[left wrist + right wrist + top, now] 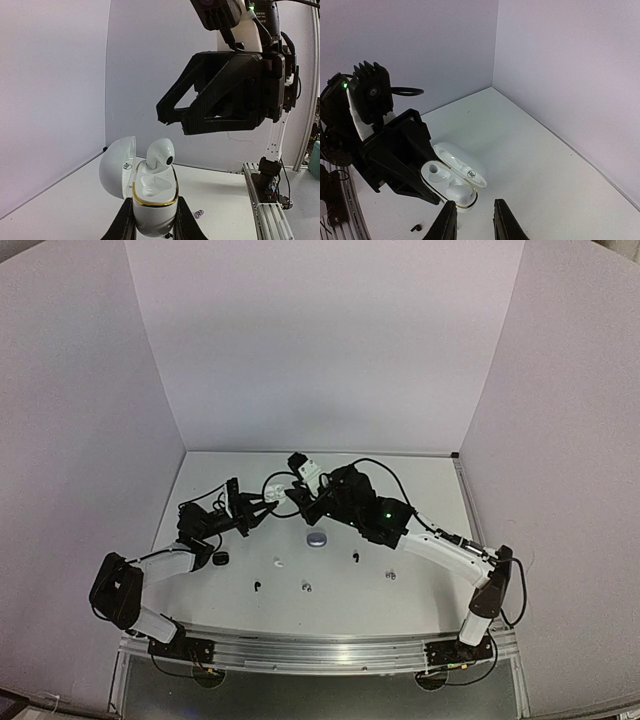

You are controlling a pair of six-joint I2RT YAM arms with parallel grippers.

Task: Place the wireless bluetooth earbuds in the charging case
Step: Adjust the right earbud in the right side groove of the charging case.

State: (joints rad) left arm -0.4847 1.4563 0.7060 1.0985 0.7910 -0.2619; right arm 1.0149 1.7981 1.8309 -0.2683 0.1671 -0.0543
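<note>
Left end effector (pixel 154 222): clamped on the lower body of the white charging case (pixel 152 200), one finger on each side.
White charging case: was held upright above the surface (pixel 200 480), its lid (pixel 116 167) hinged open.
White earbud (pixel 161 152): stood in one socket of the case, head projecting above the gold rim; the second socket was unfilled.
Right end effector (pixel 475 220): fingers apart, nothing between them; it hung just above and beside the open case.
Loose earbuds on the surface: one white (pixel 278 562), two black (pixel 257 586) (pixel 356 557), two greyish (pixel 306 586) (pixel 390 575), well apart in front of the arms.
Other cases: grey case (pixel 317 538) lay mid-surface; black case (pixel 221 558) lay near the left arm.
</note>
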